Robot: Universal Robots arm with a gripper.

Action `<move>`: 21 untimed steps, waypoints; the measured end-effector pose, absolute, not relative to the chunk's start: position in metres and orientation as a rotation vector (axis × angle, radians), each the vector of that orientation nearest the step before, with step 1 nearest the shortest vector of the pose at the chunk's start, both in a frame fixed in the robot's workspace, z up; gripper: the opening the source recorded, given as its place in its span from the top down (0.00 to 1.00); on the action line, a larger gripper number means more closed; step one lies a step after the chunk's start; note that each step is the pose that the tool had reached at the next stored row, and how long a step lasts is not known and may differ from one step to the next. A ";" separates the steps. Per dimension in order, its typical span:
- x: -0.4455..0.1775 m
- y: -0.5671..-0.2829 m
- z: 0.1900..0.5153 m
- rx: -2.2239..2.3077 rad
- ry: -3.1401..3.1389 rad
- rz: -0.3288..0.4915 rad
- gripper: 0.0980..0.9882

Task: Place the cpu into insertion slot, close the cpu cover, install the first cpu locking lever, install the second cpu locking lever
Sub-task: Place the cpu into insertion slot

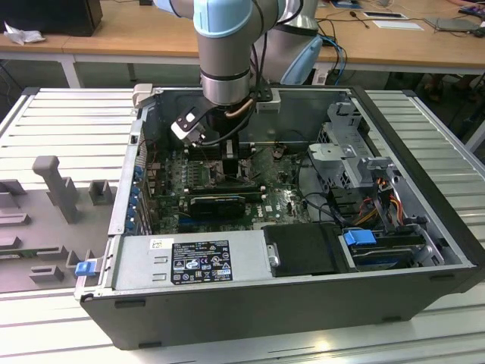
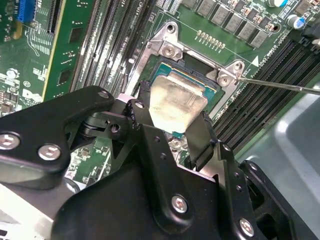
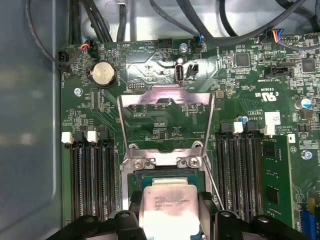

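In both wrist views my gripper (image 2: pixel 172 117) (image 3: pixel 169 215) is shut on the cpu (image 2: pixel 176 100) (image 3: pixel 167 202), a pale silvery-beige square chip held by two opposite edges between black fingers (image 2: pixel 202 137). The chip sits right over the dark centre of the insertion slot (image 2: pixel 167 45) (image 3: pixel 160 161); I cannot tell whether it touches the slot. The cpu cover (image 3: pixel 165 96), a silvery frame with a square cut-out, stands swung open beyond the slot. A thin locking lever (image 2: pixel 280 86) (image 3: pixel 212 182) sticks out at one side of the slot. In the exterior view the gripper (image 1: pixel 226 155) is low inside the case.
Black memory slots (image 3: pixel 92 185) flank the socket, with a green memory module (image 3: pixel 277 185) on one side. A coin battery (image 3: pixel 102 74) and cables (image 3: pixel 115 20) lie beyond the cover. The case walls, power supply (image 1: pixel 193 262) and drive cage (image 1: pixel 356 159) surround the board.
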State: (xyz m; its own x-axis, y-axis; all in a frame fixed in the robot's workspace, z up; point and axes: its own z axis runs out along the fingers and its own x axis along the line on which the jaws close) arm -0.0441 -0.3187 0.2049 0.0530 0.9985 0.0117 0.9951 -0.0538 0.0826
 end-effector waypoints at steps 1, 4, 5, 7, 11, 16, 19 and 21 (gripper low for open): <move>-0.044 -0.318 0.204 2.241 2.124 0.101 0.52; -0.044 -0.318 0.203 2.241 2.124 0.100 0.52; -0.044 -0.318 0.203 2.241 2.124 0.100 0.52; -0.044 -0.318 0.203 2.240 2.124 0.100 0.50; -0.044 -0.318 0.206 2.240 2.124 0.100 0.43; -0.044 -0.318 0.214 2.240 2.124 0.100 0.43; -0.044 -0.318 0.217 2.240 2.124 0.100 0.59; -0.044 -0.318 0.218 2.240 2.124 0.100 0.73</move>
